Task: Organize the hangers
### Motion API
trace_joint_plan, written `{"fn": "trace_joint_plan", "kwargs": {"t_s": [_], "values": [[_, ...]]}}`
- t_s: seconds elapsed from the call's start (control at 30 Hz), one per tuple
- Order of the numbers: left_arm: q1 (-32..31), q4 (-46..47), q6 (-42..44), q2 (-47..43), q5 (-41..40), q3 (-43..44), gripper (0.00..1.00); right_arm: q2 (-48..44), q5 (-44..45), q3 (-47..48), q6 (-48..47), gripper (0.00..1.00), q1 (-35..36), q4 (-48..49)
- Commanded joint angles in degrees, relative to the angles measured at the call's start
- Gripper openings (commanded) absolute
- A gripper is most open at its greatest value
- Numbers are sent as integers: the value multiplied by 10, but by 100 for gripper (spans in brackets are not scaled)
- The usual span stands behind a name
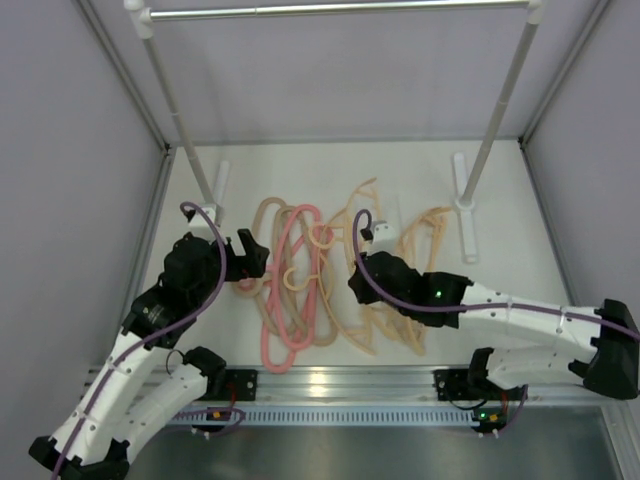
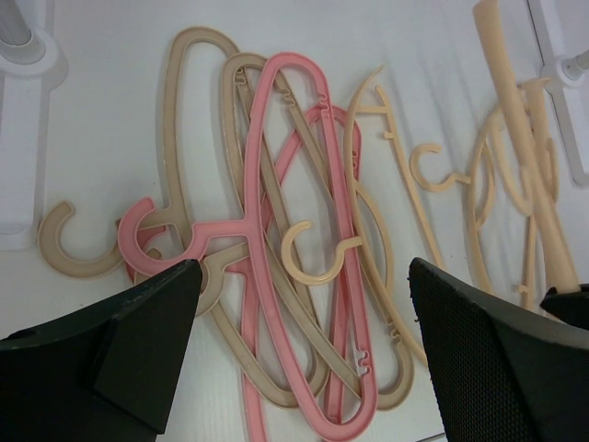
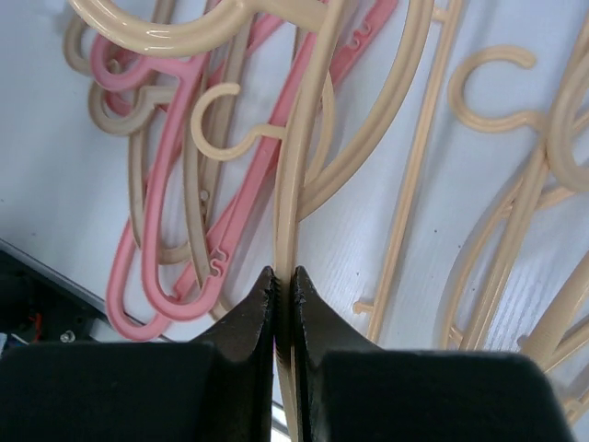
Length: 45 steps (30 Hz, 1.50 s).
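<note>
Right gripper [image 3: 283,281]: fingers pressed together on the thin bar of one peach hanger [image 3: 308,138], with only that bar between the pads. The bar runs straight away from the fingertips, up the wrist view. Whether this hanger is clear of the surface cannot be told.

Left gripper [image 2: 304,276]: fingers spread wide, holding nothing. It is poised over the pink hangers [image 2: 308,230] and the beige hangers [image 2: 184,129]. Their long axes run near-to-far between the two fingers. Their hooks turn sideways, to the left in that view, just beyond the left finger.

Overhead, the whole tangle lies on the white table [image 1: 330,170] from the left gripper to past the right gripper. Pink and beige hangers sit on the left gripper's side. The remaining peach hangers [image 1: 425,235] fan out beside the right gripper, at mixed angles. The pile sits near the feet of the rail posts [image 1: 468,190].
</note>
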Motion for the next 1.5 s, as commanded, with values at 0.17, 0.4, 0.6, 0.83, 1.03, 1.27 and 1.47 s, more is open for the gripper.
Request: {"fn": "trace_joint_plan", "kwargs": {"t_s": [0.17, 0.4, 0.6, 0.83, 1.03, 1.27, 1.47], "values": [[1, 1, -4, -8, -8, -3, 98, -96, -99, 89, -33, 0, -92, 0], [1, 1, -4, -10, -10, -3, 98, -120, -223, 113, -26, 0, -178, 29], [1, 1, -3, -3, -9, -3, 98, -111, -365, 180, 1, 0, -279, 74], [1, 1, -4, -4, -11, -3, 98, -14, -575, 275, 127, 0, -418, 210], [1, 1, -4, -4, -11, -4, 98, 57, -664, 309, 303, 0, -481, 419], [1, 1, -4, -4, -10, -4, 98, 103, -665, 365, 375, 0, -511, 507], [2, 1, -4, -3, -9, -4, 98, 139, -659, 424, 383, 0, -526, 495]]}}
